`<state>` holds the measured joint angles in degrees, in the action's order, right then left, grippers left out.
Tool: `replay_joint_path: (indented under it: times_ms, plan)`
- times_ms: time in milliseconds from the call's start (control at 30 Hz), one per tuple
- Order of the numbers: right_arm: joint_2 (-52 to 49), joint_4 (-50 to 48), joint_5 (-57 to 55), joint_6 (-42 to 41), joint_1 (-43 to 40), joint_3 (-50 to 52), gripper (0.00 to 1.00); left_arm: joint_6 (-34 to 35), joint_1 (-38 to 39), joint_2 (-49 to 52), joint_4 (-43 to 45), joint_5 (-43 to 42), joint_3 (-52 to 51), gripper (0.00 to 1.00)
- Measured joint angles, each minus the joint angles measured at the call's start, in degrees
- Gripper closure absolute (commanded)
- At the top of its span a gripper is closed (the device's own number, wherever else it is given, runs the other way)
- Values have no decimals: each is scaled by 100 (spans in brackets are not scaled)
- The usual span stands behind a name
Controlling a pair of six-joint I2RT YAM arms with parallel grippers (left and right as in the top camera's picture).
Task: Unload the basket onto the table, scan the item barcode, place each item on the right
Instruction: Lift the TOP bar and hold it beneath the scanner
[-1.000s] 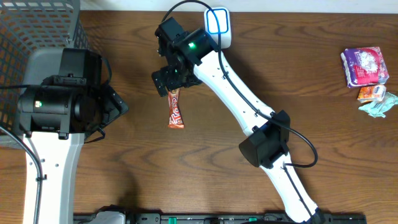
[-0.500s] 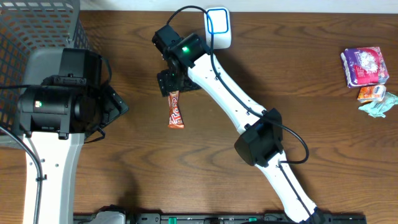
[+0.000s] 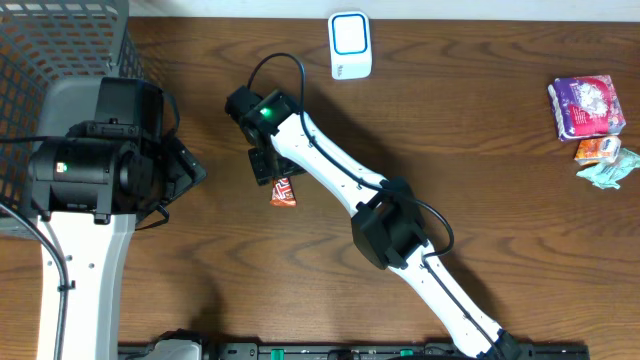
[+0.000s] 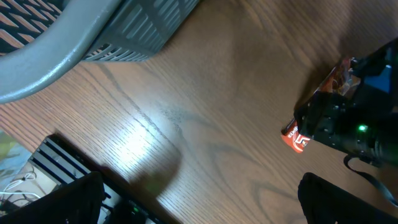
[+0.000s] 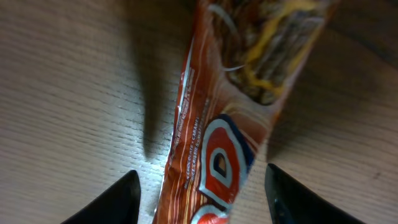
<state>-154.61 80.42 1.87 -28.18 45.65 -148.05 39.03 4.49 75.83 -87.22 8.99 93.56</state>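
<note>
The right gripper [image 5: 203,180] is seen pointing straight down over a candy bar [image 5: 224,106], with its two dark fingers [image 5: 112,202] set one on each side of the orange-red wrapper. The jaws are partly drawn in but not clamped: a strip of bare wood is seen between the left-hand finger and the wrapper's edge, while on the other side it cannot be told whether finger and wrapper touch. The candy bar is laid flat on the brown wooden table [image 3: 480,130], left of the middle, and from overhead only its lower end [image 3: 284,193] is shown below the right gripper [image 3: 268,165]; the rest is covered by the wrist. The white right arm is stretched from the near edge of the table diagonally up and to the left. To the left, well apart from the bar, the left gripper [image 4: 200,182] is held above the wood with its jaws spread wide and nothing between them; in its own camera view the candy bar [image 4: 297,138] is seen at the right, under the other wrist. A grey wire basket [image 3: 60,50] is placed at the far left corner. A small white scanner with a blue outline [image 3: 350,45] is stood at the far edge, beyond the bar and apart from it. At the far right, a purple packet [image 3: 587,105], a small orange packet [image 3: 597,150] and a crumpled teal wrapper [image 3: 612,170] are grouped close together.
</note>
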Motion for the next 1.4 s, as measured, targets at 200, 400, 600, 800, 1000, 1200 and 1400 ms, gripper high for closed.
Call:
replay_joint_path:
  times_ms: [200, 400, 600, 800, 1000, 1200, 1400]
  plan:
    - [0, -22, -85, -9, 7, 0, 55, 0, 0, 0, -2, -2, 0, 1]
    - [-17, -17, -168, -9, 7, 0, 62, 0, 0, 0, -2, -2, 0, 1]
    - [-72, -4, -197, -9, 7, 0, 78, 0, 0, 0, -2, -2, 0, 1]
    - [-72, 4, -238, -44, 7, -2, 99, 0, 0, 0, -2, -2, 0, 1]
    - [-72, 4, -256, -46, 2, -2, 99, 0, 0, 0, -2, -2, 0, 1]
    - [-72, 44, -247, -42, -101, -24, 99, 0, 0, 0, -2, -2, 0, 1]
    - [31, 46, -273, 125, -562, -26, 99, 0, 0, 0, -2, -2, 0, 1]
